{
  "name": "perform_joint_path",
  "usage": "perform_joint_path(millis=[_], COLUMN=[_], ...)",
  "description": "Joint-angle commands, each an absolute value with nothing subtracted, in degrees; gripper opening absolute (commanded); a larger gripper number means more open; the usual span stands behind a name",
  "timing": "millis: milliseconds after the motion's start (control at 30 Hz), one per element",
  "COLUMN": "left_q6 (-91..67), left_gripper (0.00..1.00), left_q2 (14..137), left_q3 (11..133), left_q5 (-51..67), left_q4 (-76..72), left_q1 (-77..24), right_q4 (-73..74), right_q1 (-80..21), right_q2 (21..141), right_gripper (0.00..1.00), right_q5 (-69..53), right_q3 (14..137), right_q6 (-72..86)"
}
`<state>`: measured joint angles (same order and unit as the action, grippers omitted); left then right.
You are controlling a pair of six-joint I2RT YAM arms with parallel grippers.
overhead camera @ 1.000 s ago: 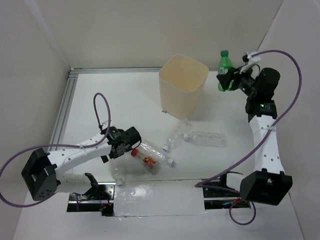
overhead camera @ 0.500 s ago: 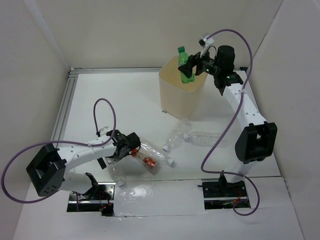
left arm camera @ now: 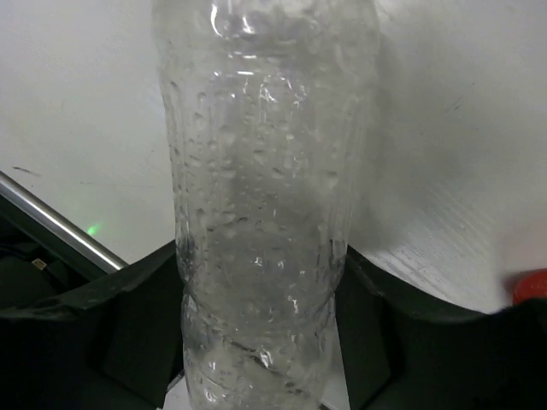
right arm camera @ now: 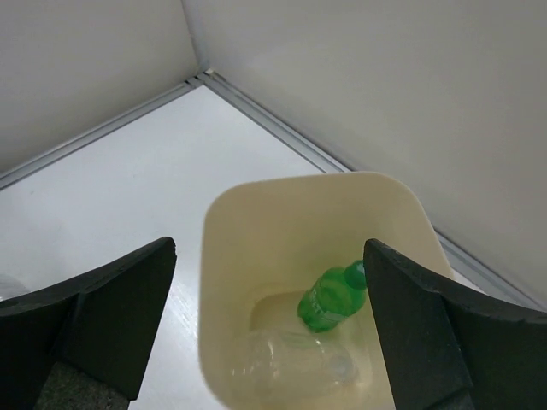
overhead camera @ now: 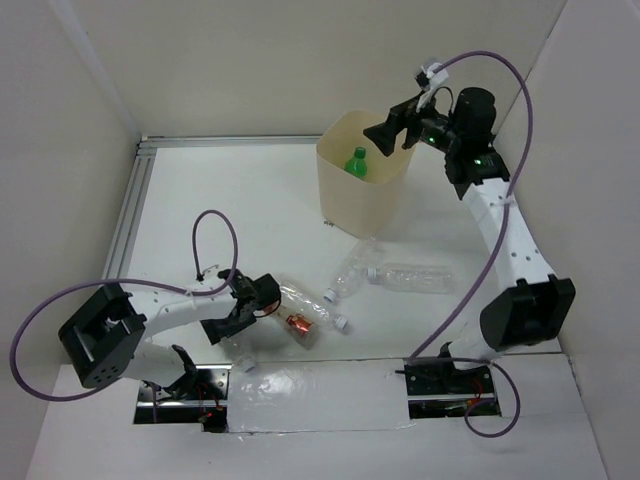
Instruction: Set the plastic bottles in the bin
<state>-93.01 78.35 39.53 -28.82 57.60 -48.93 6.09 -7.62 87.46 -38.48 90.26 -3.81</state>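
The green bottle (overhead camera: pixel 356 162), held a moment ago above the rim, now lies inside the bin (overhead camera: pixel 335 195), which stands toward the far edge of the table (overhead camera: pixel 250 200). In the right wrist view the green bottle (right arm camera: pixel 329 296) leans on the bottom of the bin (right arm camera: pixel 224 282) next to a clear one (right arm camera: pixel 291 367). The right gripper (overhead camera: pixel 383 125) hangs over the bin's far right corner with its jaws spread wide and nothing between them; before, they clasped the green bottle.

Near the table's near left corner, the left gripper (overhead camera: pixel 250 310) has sunk lower onto a clear bottle (overhead camera: pixel 238 345) and narrowed. Its fingers (left arm camera: pixel 128 333) flank that bottle (left arm camera: pixel 265 171) close against both sides; whether they press it, I cannot tell. The red-capped bottle (overhead camera: pixel 298 315) just beside it and two clear bottles (overhead camera: pixel 410 277) mid-table lie as before.
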Motion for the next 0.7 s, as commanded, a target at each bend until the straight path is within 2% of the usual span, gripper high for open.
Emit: perform_joint_path(millis=[0, 33, 100, 133, 200, 267, 333, 367, 467, 533, 600, 667], left_q6=[-90.88, -90.36, -88.34, -87.63, -86.05, -81.32, -72.14, -67.46, -48.3, -39.6, -29.65, -22.02], left_gripper=[0.71, 0.61, 0.5, 0.39, 0.3, 0.22, 0.19, 0.19, 0.18, 0.18, 0.18, 0.2], left_q2=[76.91, 74.82, 72.87, 71.9, 69.09, 67.42, 65.57, 65.04, 64.42, 66.26, 71.42, 76.44], left_q3=[41.04, 41.91, 44.11, 46.82, 50.43, 57.28, 62.2, 66.05, 70.29, 72.59, 78.09, 83.29], left_q5=[-29.35, -30.05, -31.8, -31.82, -34.09, -35.24, -36.39, -36.39, -33.41, -30.69, -27.87, -27.33], left_q4=[55.55, 56.07, 57.38, 57.91, 59.15, 59.15, 56.36, 48.94, 32.58, 16.05, 6.99, -2.87], left_q1=[-50.01, -50.53, -50.54, -51.06, -51.67, -52.2, -52.82, -52.82, -52.82, -52.82, -52.82, -52.3], right_q4=[7.29, 8.69, 9.31, 9.32, 8.35, 7.65, 8.17, 9.22, 15.36, 19.76, 22.05, 22.76], right_q1=[-5.63, -5.1, -3.7, -2.21, -0.8, 1.31, 2.37, 2.9, 4.39, 4.92, 5.45, 5.45], right_q2=[78.5, 77.36, 74.9, 72.01, 68.66, 63.3, 58.39, 57.05, 52.84, 50.99, 48.35, 45.81], right_gripper=[0.96, 0.95, 0.89, 0.87, 0.82, 0.66, 0.53, 0.45, 0.41, 0.37, 0.33, 0.33], right_q5=[-42.36, -42.97, -44.99, -45.0, -45.0, -44.22, -42.2, -41.58, -40.96, -40.96, -40.96, -40.96], right_q3=[87.2, 86.14, 82.46, 80.88, 75.43, 70.0, 66.9, 65.32, 59.69, 55.82, 51.97, 49.32], right_q6=[-4.83, -5.53, -6.06, -6.06, -6.06, -8.34, -11.49, -12.99, -19.14, -21.26, -23.72, -24.43])
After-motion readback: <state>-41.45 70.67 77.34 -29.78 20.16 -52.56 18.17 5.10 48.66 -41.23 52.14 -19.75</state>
